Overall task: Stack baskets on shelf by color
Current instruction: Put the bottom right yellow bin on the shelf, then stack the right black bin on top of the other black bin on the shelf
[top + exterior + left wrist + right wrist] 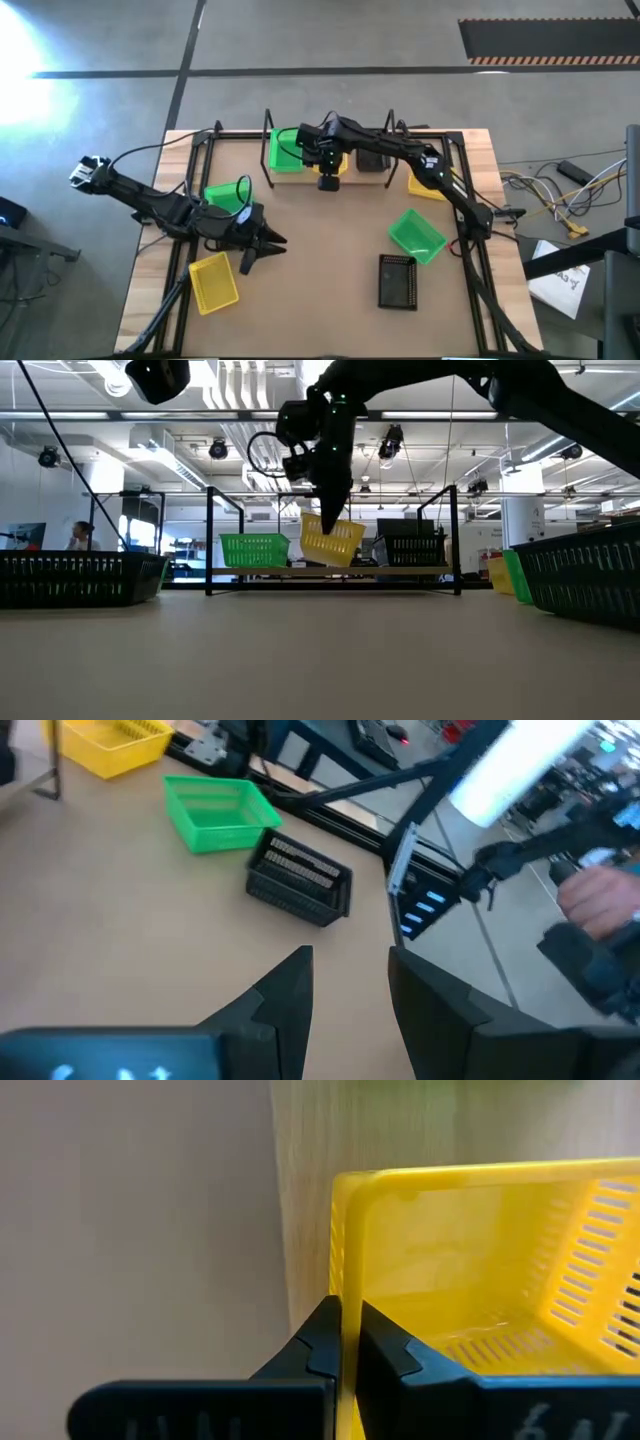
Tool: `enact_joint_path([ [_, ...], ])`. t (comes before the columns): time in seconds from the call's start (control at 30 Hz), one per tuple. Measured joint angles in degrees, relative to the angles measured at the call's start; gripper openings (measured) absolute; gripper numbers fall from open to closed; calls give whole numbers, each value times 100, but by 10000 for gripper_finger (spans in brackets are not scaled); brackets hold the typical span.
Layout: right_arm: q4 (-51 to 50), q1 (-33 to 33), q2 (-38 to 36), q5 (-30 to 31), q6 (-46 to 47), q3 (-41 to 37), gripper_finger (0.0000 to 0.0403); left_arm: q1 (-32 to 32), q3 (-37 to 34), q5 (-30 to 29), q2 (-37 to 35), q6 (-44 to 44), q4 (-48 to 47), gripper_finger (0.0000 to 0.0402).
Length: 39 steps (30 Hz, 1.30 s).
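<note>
My right gripper (pixel 335 520) reaches over the shelf (pixel 400 572) at the table's far side, shut on a yellow basket (pixel 332 541). On the shelf board a green basket (pixel 253 550) stands to the left and a black basket (pixel 412 549) to the right. My left gripper (pixel 350 975) is open at the table's left with nothing between its fingers. It hovers beside a green basket (pixel 228 195) and above a yellow basket (pixel 212 282), both on the table. My right gripper pinches one wall of the yellow basket at its rim (pixel 347 1295), near a corner, one finger inside the basket and one outside. The fingers come steeply from above. The basket hangs tilted below them, over the shelf board between the green and black baskets.
On the table's right half lie a green basket (pixel 415 236), a black basket (pixel 397 281) and a yellow basket (pixel 425 186) beside the shelf's right end. Black wire uprights (pixel 209 540) stand at both shelf ends. Bare tabletop lies in the middle.
</note>
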Motion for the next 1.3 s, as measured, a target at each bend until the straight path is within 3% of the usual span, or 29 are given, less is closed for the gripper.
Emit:
enact_joint_path([
  [0.57, 29, -14, 262, 846, -142, 0, 13, 0, 2, -130, 0, -7, -7, 116],
  [0.97, -213, -10, 193, 842, -64, 0, 104, -4, 4, -122, 0, -12, -27, 116],
  [1.13, -353, 8, -29, 493, 5, 0, 114, -4, 3, -115, -9, -12, -25, 116],
  [1.3, -350, 71, -647, 54, 777, 2, 106, 0, 0, -91, -11, 20, -31, 116],
])
